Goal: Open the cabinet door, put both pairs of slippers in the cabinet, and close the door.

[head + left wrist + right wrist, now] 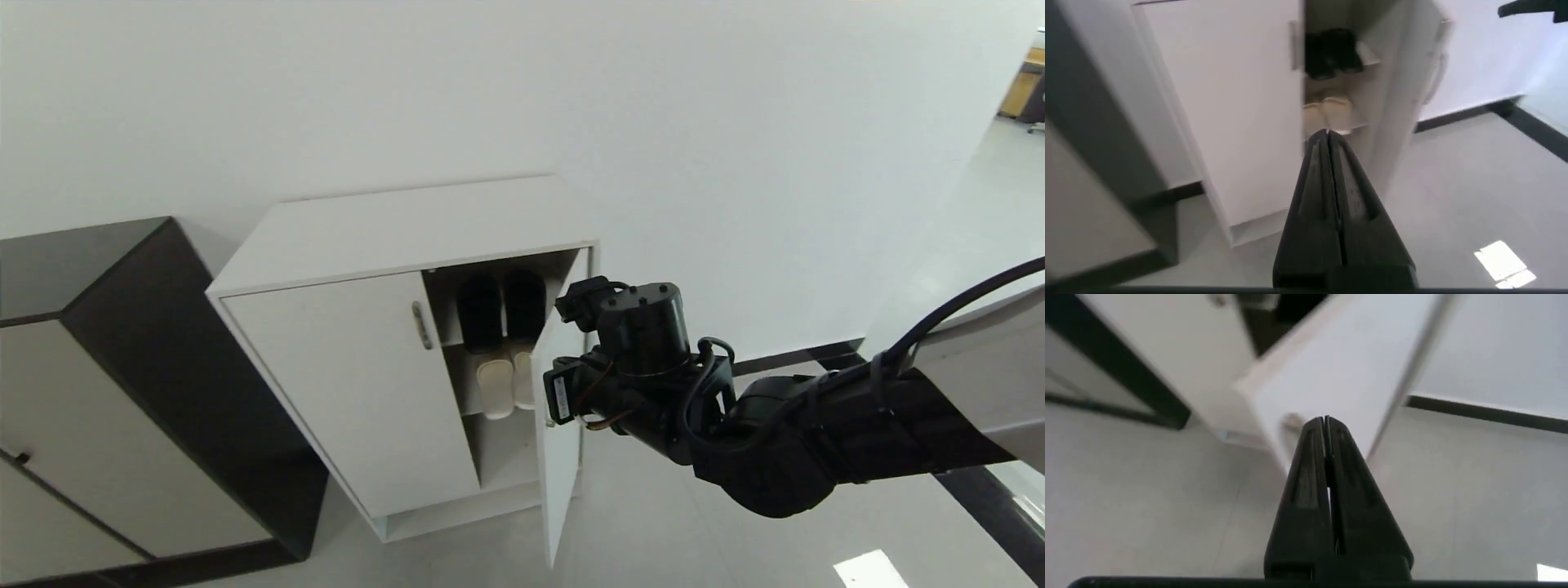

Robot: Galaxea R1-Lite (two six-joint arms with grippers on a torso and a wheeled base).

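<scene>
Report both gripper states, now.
Left gripper: closed, holding nothing.
Right gripper: closed, holding nothing.

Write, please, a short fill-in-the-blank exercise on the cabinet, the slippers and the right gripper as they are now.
1. Inside the cabinet, the black slippers sit ____ the white slippers.
2. The cabinet's right door stands ____.
3. The fingers of the right gripper are ____.

Missing words: above; open; shut.
</scene>
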